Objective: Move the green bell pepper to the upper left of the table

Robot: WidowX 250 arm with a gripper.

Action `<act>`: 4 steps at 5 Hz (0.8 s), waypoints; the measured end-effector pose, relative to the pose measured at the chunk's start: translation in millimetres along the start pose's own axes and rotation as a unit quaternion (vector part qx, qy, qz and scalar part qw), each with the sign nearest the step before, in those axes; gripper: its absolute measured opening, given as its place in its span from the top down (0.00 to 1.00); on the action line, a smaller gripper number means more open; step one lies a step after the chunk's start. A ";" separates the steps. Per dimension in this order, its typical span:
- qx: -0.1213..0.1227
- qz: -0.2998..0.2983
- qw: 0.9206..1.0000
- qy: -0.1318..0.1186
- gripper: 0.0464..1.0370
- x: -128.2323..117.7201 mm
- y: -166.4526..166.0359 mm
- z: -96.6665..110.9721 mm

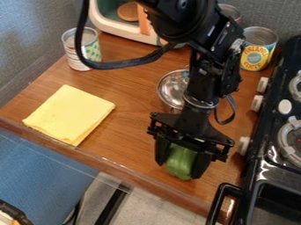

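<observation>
Gripper (181, 169) pointing down over the near right part of the tabletop (133, 132). Jaws clamped on the green bell pepper (180, 161), one on its left flank, one on its right; pepper upright between them, its lower end showing between the tips. Whether its underside touches the tabletop: cannot tell. Position of pepper: near the front edge, well apart from the far left area named in the task.

Farther back, just beyond the wrist: shiny metal bowl (171, 90), partly hidden by the arm. To the right: black stove (271, 169), pale knobs along its left side, facing the gripper. To the left, well apart from the jaws: folded yellow cloth (69, 113), flat, near the front edge.

Far left: open can with a teal-patterned label (89, 49), upright. Far right, beside the stove: open can with a yellow label (256, 55), upright; another can (230, 12) behind it and to its left, partly covered by the arm. Far side, between the cans: white and teal toy appliance (107, 23).
</observation>
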State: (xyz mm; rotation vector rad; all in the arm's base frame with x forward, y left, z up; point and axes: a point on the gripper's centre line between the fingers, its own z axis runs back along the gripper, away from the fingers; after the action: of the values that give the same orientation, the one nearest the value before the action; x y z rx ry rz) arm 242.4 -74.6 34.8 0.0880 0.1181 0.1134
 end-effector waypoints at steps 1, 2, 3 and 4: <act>-0.004 -0.009 1.000 -0.007 0.30 2.5 3.7 3.8; -0.026 -0.024 0.997 -0.068 0.30 11.3 18.5 40.8; -0.052 -0.012 0.993 -0.107 0.30 41.7 45.5 83.6; -0.054 0.026 0.993 -0.100 0.30 93.7 79.6 96.0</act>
State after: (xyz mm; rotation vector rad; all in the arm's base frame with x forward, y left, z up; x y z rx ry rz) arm 338.0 7.6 126.7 -0.0067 -0.0904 0.1630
